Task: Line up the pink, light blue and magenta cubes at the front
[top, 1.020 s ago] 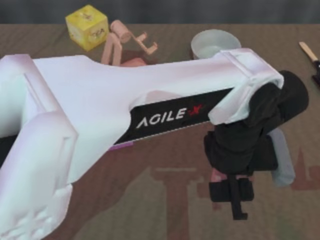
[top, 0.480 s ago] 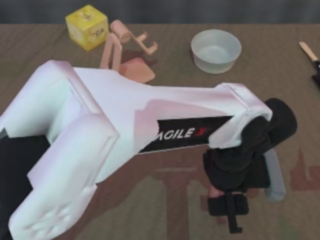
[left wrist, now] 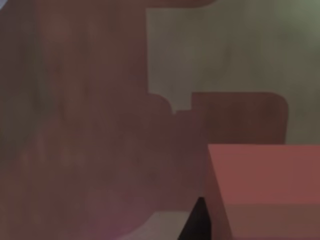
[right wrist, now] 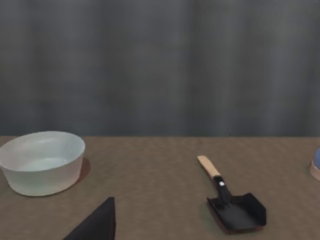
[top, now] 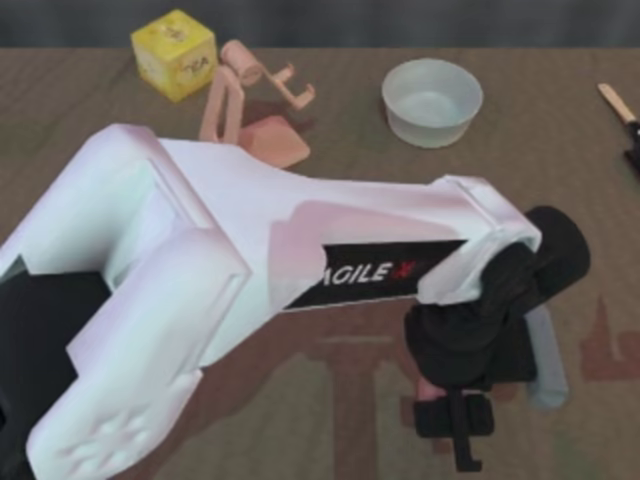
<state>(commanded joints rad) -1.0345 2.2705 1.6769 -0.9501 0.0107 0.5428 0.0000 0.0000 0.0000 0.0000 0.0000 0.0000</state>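
**Left arm low at the front with the pink cube; other two cubes poorly seen**

The left arm reaches across the table, and the left gripper [top: 455, 425] hangs near the front edge, right of centre. A sliver of the pink cube [top: 428, 385] shows under the wrist; in the left wrist view its salmon face [left wrist: 265, 192] fills the corner beside one dark fingertip [left wrist: 196, 222]. Whether the claw is clamping it or has let go, I cannot tell. The cube seems to sit on or just above the table [top: 330, 90].

A pale blue-grey shape just right of the wrist is part of the arm; the light blue cube [top: 548, 360] is not clearly seen. The magenta cube is not visible; the arm's bulk may cover it.

The right arm is parked out of the top view; only one dark finger edge [right wrist: 95, 225] shows in its camera, looking toward the white bowl [right wrist: 42, 162] and black spatula [right wrist: 232, 202].

Risks, as I judge them:
- The pink cube may stand close to the light blue one, so a sideways lift could nudge either.
- An uneven release could tip or skew the cube out of line.
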